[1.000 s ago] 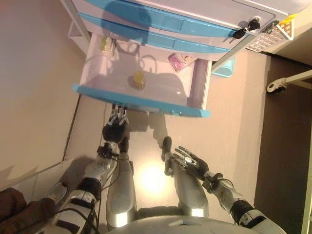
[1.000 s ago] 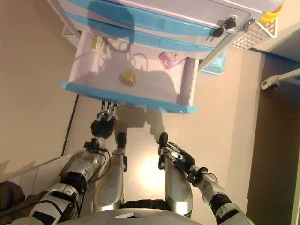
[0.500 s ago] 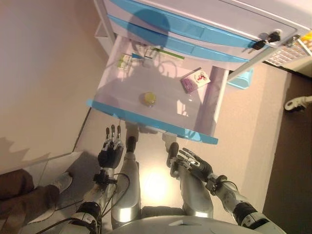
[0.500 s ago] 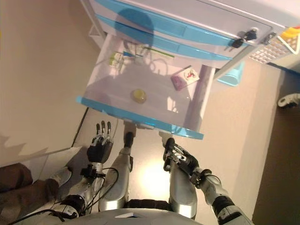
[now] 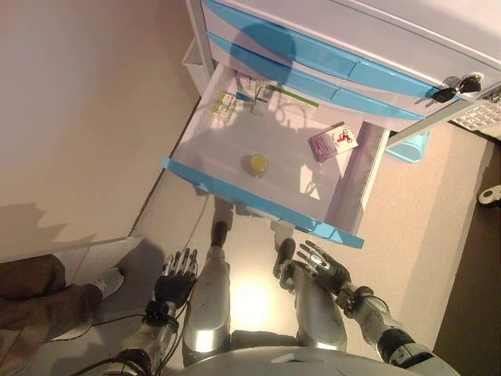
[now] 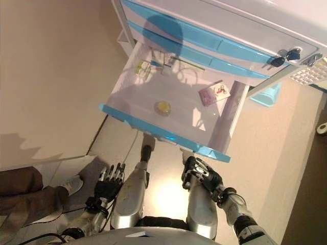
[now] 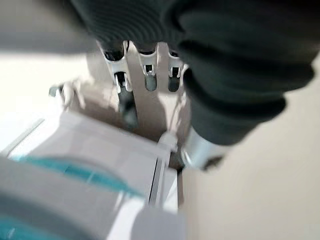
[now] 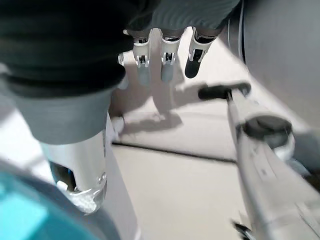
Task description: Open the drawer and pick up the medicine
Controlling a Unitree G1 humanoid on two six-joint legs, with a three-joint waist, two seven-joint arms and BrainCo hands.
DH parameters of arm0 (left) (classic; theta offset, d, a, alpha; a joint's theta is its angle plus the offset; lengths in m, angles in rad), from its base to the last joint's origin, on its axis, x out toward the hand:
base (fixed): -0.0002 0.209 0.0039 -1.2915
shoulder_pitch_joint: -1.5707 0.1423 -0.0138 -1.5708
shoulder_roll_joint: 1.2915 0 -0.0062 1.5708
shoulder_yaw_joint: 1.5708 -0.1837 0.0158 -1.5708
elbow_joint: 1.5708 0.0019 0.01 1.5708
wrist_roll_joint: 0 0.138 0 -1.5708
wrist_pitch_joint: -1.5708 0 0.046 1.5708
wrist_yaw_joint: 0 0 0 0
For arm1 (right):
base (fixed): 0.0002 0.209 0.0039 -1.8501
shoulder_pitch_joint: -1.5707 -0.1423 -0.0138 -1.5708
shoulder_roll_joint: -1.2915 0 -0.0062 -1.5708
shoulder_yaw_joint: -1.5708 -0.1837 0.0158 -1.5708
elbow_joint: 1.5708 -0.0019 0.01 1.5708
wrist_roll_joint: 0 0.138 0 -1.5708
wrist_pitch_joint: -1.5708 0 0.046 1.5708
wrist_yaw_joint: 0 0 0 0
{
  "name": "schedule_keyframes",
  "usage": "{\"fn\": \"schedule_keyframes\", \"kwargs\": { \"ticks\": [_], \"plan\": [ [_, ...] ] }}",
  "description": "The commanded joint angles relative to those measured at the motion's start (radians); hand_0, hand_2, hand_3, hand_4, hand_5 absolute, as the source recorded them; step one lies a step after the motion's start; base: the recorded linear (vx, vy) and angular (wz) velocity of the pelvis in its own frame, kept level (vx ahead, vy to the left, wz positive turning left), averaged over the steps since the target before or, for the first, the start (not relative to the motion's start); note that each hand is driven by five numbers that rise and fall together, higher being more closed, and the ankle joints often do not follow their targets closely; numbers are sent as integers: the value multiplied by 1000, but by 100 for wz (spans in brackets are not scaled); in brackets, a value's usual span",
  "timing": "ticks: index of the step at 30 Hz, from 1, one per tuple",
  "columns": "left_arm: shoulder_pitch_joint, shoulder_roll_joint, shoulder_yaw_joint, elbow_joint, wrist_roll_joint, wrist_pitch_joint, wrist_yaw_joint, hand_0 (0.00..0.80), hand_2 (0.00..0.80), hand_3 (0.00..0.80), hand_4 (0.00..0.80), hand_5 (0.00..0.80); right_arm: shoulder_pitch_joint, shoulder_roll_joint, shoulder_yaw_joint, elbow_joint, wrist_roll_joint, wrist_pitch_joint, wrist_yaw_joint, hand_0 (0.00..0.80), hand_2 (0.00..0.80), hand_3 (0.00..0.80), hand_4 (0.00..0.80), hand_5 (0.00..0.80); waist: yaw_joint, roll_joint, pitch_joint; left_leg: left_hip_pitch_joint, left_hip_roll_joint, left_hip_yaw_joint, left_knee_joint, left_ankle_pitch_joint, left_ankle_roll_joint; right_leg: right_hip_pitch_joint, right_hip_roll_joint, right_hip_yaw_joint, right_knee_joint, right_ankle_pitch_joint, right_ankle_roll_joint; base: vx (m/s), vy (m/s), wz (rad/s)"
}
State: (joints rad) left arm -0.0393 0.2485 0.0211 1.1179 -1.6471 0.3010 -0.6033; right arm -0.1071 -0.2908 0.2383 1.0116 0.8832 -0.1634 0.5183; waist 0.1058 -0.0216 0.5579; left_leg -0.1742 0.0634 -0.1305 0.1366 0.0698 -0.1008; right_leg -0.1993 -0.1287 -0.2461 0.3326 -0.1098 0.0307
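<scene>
The bottom drawer (image 5: 258,205) of a white cabinet with blue fronts stands pulled out. Inside lie a small round yellow item (image 5: 257,164), a pink medicine packet (image 5: 332,142) at its right and a green-and-white box (image 5: 225,104) at the back left. My left hand (image 5: 176,277) hangs low, well below the drawer's front, fingers straight and empty; it also shows in the left wrist view (image 7: 145,75). My right hand (image 5: 322,269) is below the drawer's right corner, fingers spread and empty.
Two closed blue-fronted drawers (image 5: 313,63) sit above the open one, with keys (image 5: 450,89) at the cabinet's right. A white basket (image 5: 484,116) and a light blue bin (image 5: 411,145) stand at the right. A person's leg and shoe (image 5: 55,298) show at the lower left.
My left hand has let go of the drawer front and dropped down and away from it. The drawer has been pulled further out, showing more of the drawer's inside. The right hand stays about where it was.
</scene>
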Motion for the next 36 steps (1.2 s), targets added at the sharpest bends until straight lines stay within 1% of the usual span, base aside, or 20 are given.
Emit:
{"fn": "schedule_keyframes", "kwargs": {
  "ticks": [1,2,3,6,7,9,13,14,15,17,18,19,20,21,22,25,26,28,30,36],
  "plan": [
    [47,-19,16,13,57,-28,56,0,0,0,0,0,100,-26,-63,-39,-7,-128,-172,0,0,0,0,0,-11,-23,-52,-7,-53,39,60,-74,46,69,30,7,-106,68,47,55,29,-6],
    [53,-16,23,10,64,-44,63,0,0,0,0,0,110,-32,-81,-44,-22,-163,-230,0,0,0,0,0,-16,-26,-56,-2,-51,42,56,-75,46,72,31,13,-110,69,49,53,18,-7],
    [63,-13,38,4,71,-52,69,0,0,0,0,0,123,-42,-111,-60,-28,-177,-282,0,0,0,0,0,-22,-32,-60,5,-49,47,54,-78,47,76,32,19,-114,72,53,54,0,-8],
    [98,2,66,-26,92,-62,82,0,0,0,0,0,161,-64,-165,-126,-71,-164,-388,0,0,0,0,0,-32,-47,-71,20,-42,57,50,-85,49,87,35,34,-125,79,62,56,-24,-7],
    [114,8,76,-41,107,-67,92,0,0,0,0,0,177,-73,-183,-150,-96,-119,-429,0,0,0,0,0,-34,-55,-79,26,-39,62,48,-89,51,93,37,40,-131,83,65,70,-53,-4],
    [131,30,97,-60,132,-63,104,0,0,0,0,0,186,-87,-206,-145,-108,-10,-444,0,0,0,0,0,-30,-70,-89,36,-32,65,45,-93,53,107,40,46,-144,89,71,71,-95,-5],
    [159,74,137,-79,190,-55,105,0,0,0,0,0,193,-123,-247,-153,-73,19,-485,0,0,0,0,0,-12,-98,-108,68,-21,64,25,-98,51,152,47,48,-181,100,82,84,-113,-7],
    [167,82,144,-82,198,-58,106,0,0,0,0,0,198,-135,-270,-177,-52,15,-500,0,0,0,0,0,-11,-104,-115,74,-18,65,21,-99,50,161,48,50,-189,103,85,92,-78,-5],
    [183,88,160,-97,207,-57,109,0,0,0,0,0,218,-156,-300,-259,-38,20,-536,0,0,0,0,0,-13,-111,-124,82,-15,67,16,-101,50,168,49,51,-196,106,87,75,-49,-1],
    [206,90,171,-114,223,-61,106,0,0,0,0,0,250,-173,-332,-361,-51,2,-587,0,0,0,0,0,-19,-117,-136,88,-12,72,9,-103,51,173,49,54,-205,109,89,52,0,1],
    [223,84,175,-127,236,-69,112,0,0,0,0,0,270,-190,-366,-458,-71,-12,-633,0,0,0,0,0,-25,-118,-147,93,-10,77,4,-104,53,174,47,57,-210,112,92,43,33,-5],
    [231,81,175,-133,240,-75,115,0,0,0,0,0,279,-195,-382,-494,-97,-46,-646,0,0,0,0,0,-28,-117,-152,94,-10,79,1,-105,54,174,46,58,-212,112,93,41,39,-7],
    [241,79,177,-139,245,-79,114,0,0,0,0,0,288,-200,-401,-552,-123,-55,-670,0,0,0,0,0,-30,-117,-158,97,-10,80,-2,-106,56,174,46,61,-214,113,95,27,40,-10],
    [251,73,178,-143,252,-86,119,0,0,0,0,0,295,-209,-428,-638,-198,-95,-701,0,0,0,0,0,-35,-115,-166,98,-9,84,-5,-109,59,173,44,63,-218,113,97,25,39,-10],
    [258,68,181,-142,262,-95,120,0,0,0,0,0,300,-213,-441,-681,-238,-119,-713,0,0,0,0,0,-37,-114,-170,99,-8,86,-7,-109,60,173,44,66,-220,113,98,19,61,-10],
    [276,47,183,-145,309,-128,113,0,0,0,0,0,310,-235,-481,-844,-457,-196,-779,0,0,0,0,0,-43,-109,-181,97,-9,90,-8,-113,65,169,39,72,-224,112,101,0,73,-4],
    [280,42,178,-147,314,-137,110,0,0,0,0,0,313,-257,-490,-891,-505,-205,-796,0,0,0,0,0,-43,-107,-183,95,-10,90,-9,-114,66,167,38,73,-226,112,102,-17,58,0],
    [288,32,163,-155,327,-158,107,0,0,0,0,0,312,-293,-513,-993,-614,-221,-827,0,0,0,0,0,-41,-103,-185,90,-11,91,-9,-117,68,164,37,75,-228,111,104,-25,54,0],
    [291,28,157,-151,338,-173,99,0,0,0,0,0,306,-332,-528,-1078,-656,-204,-832,0,0,0,0,0,-37,-100,-185,84,-11,91,-7,-118,68,161,35,75,-229,110,105,-31,43,2],
    [267,27,126,-133,338,-219,96,0,0,0,0,0,200,-447,-479,-1278,-779,-168,-737,0,0,0,0,0,-10,-98,-175,60,-14,78,-4,-116,65,154,28,63,-231,109,107,-50,19,3]
  ]
}}
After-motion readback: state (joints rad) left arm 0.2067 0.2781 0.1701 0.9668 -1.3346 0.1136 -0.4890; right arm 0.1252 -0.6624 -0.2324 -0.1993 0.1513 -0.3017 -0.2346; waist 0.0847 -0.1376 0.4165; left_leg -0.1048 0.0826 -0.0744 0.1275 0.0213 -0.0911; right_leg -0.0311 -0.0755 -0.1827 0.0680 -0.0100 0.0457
